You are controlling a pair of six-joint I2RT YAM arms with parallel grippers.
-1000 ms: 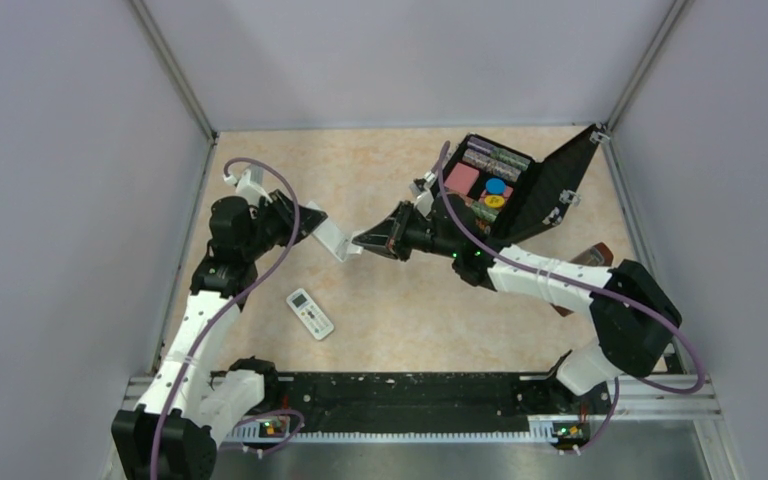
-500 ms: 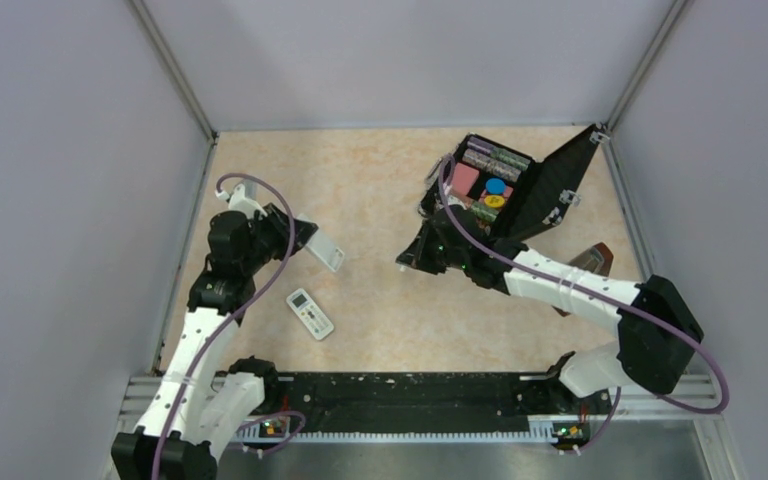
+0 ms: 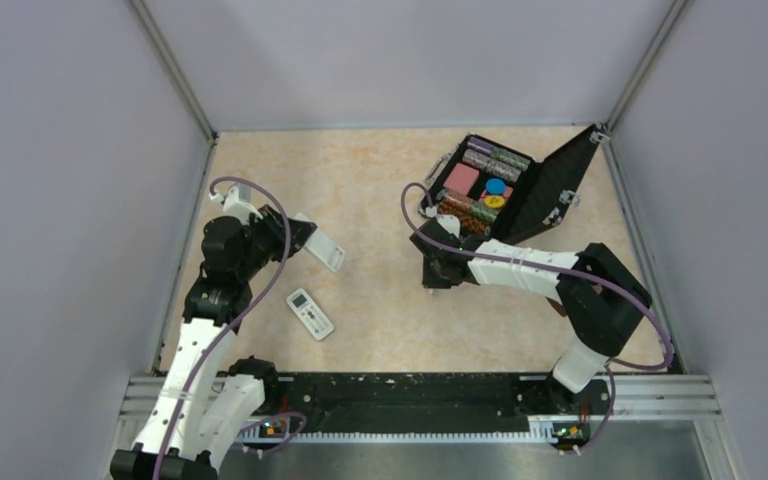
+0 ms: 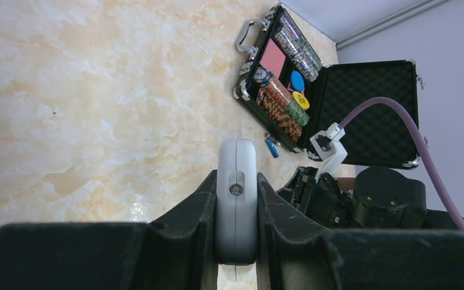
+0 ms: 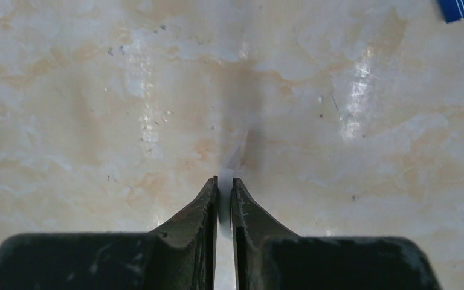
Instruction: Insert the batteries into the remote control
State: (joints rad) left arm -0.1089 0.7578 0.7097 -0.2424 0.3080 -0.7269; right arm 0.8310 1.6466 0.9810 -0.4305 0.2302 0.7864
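The left gripper (image 4: 236, 179) is clamped on the remote control (image 4: 236, 208), its fingers pressing the two broad faces so that the slim white body stands edge-on between them. It is lifted clear of the table (image 3: 360, 180) and juts toward the middle of the workspace. That grip probably serves to hold the remote out as a steady target, with the end kept free for the other arm to work on. The battery compartment is probably open. The right gripper (image 5: 224, 181) points straight down at bare tabletop with its fingers almost together, a thin white piece, likely the remote's battery cover, held between them. The batteries (image 4: 271, 147) lie on the table just beside the near edge of the open chip case (image 4: 368, 103); one blue end shows at the top right corner of the right wrist view, while that gripper is lowering the thin white piece to set it down on the table. A second white remote (image 3: 309, 313) lies flat near the left arm, untouched.
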